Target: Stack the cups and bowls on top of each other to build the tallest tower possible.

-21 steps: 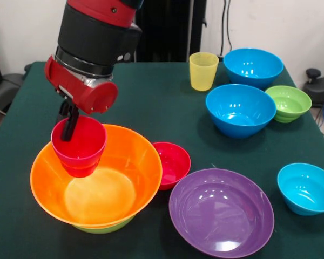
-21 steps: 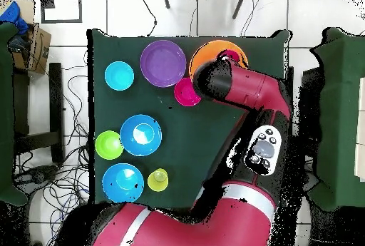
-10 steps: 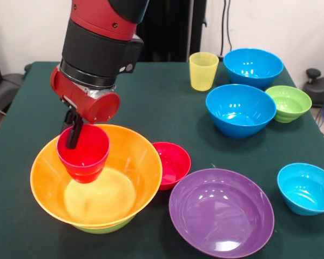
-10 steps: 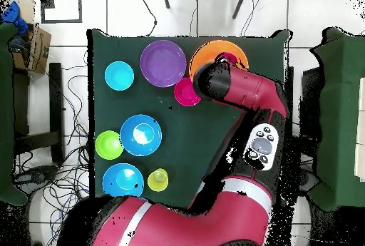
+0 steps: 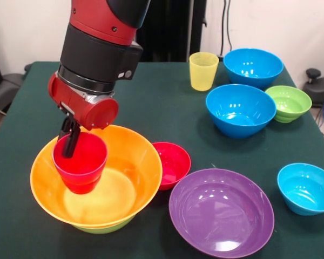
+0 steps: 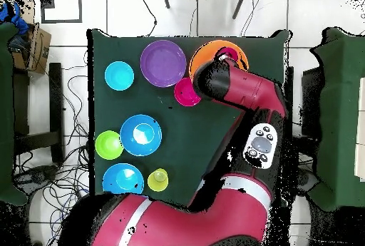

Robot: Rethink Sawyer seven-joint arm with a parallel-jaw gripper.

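Note:
My gripper (image 5: 69, 141) is shut on the rim of the red cup (image 5: 81, 163), one finger inside it. The cup hangs upright inside the large orange bowl (image 5: 127, 178), above its bottom; whether it touches the bowl I cannot tell. The orange bowl sits nested on a lime-green bowl (image 5: 105, 227), of which only a sliver shows. In the overhead view the arm covers most of the orange bowl (image 6: 205, 49). A yellow cup (image 5: 203, 70) stands at the far side. The small red bowl (image 5: 173, 163) touches the orange bowl's right side.
The large purple bowl (image 5: 221, 211) lies front right. Two medium blue bowls (image 5: 240, 109) (image 5: 253, 67) and a ribbed green bowl (image 5: 288, 103) stand at the back right. A small blue bowl (image 5: 306, 188) sits near the right edge.
The arm has lowered the red cup a little deeper into the orange bowl. The other pieces have stayed put.

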